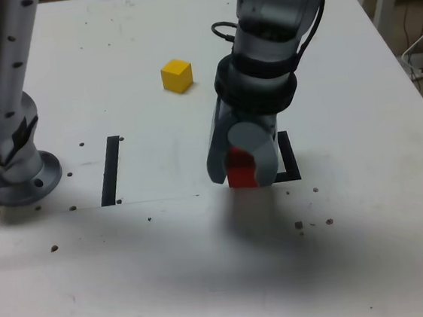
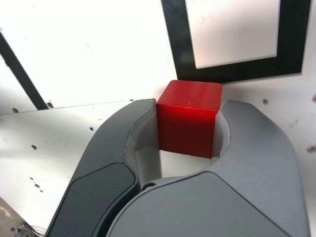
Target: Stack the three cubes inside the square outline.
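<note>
The gripper [image 1: 242, 172] is raised over the desk [image 1: 209, 280], and the red cube [image 1: 240, 167] sits squarely between its two grey jaws. The wrist view settles the grasp: both jaws press flat against opposite faces of the red cube [image 2: 189, 117], closed to just the cube's width, with no gap showing on either side. The cube is held upright, its top face level and glossy.

Just past the cube lies the square outline [image 2: 179, 39], a black tape frame around a white interior; the cube hangs at the frame's outer edge, by a corner, and not inside it. In the exterior view only part of the square outline [image 1: 287, 162] peeks out, on that view's right of the gripper, the rest hidden behind the arm.

The yellow cube [image 1: 177, 76] rests alone, well apart, farther back on the desk. A straight black tape strip [image 1: 111, 170] lies toward the exterior view's left, near the arm's round base [image 1: 19, 182]. Small dark specks dot the desk.
</note>
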### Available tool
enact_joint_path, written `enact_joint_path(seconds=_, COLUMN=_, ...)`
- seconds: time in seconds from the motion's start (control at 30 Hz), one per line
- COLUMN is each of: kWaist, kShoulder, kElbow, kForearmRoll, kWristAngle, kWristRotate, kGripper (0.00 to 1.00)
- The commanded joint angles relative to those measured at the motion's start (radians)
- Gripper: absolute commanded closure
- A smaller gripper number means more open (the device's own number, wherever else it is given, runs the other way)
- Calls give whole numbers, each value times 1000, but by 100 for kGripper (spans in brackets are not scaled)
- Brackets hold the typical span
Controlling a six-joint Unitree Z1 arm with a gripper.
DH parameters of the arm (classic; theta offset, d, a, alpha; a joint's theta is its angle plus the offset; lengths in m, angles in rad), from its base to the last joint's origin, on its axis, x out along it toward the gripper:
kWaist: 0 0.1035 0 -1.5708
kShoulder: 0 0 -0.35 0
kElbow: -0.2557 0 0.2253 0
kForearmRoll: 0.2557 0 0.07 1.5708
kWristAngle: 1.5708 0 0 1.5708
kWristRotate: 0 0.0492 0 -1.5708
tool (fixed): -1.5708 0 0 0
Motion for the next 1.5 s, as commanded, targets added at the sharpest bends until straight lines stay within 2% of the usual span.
enact_joint_path(seconds=0.0, kWaist=31, kShoulder=9, kElbow=-11, kForearmRoll=5, kWristAngle=0, kWristRotate=3, kGripper=67)
enact_joint_path(seconds=0.47, kWaist=156, kShoulder=35, kElbow=-42, kForearmRoll=4, kWristAngle=11, kWristRotate=45, kGripper=67)
enact_joint_path(seconds=1.1, kWaist=172, kShoulder=89, kElbow=-64, kForearmRoll=-18, kWristAngle=5, kWristRotate=50, kGripper=67)
enact_joint_path(seconds=1.13, kWaist=174, kShoulder=91, kElbow=-64, kForearmRoll=-18, kWristAngle=4, kWristRotate=50, kGripper=65)
enact_joint_path(seconds=1.2, kWaist=176, kShoulder=93, kElbow=-62, kForearmRoll=-18, kWristAngle=1, kWristRotate=51, kGripper=55)
enact_joint_path(seconds=1.3, kWaist=177, kShoulder=94, kElbow=-58, kForearmRoll=-19, kWristAngle=-5, kWristRotate=55, kGripper=28)
enact_joint_path(seconds=1.37, kWaist=178, kShoulder=94, kElbow=-54, kForearmRoll=-19, kWristAngle=-7, kWristRotate=56, kGripper=14)
enact_joint_path(seconds=1.47, kWaist=178, kShoulder=91, kElbow=-49, kForearmRoll=-20, kWristAngle=-10, kWristRotate=56, kGripper=7)
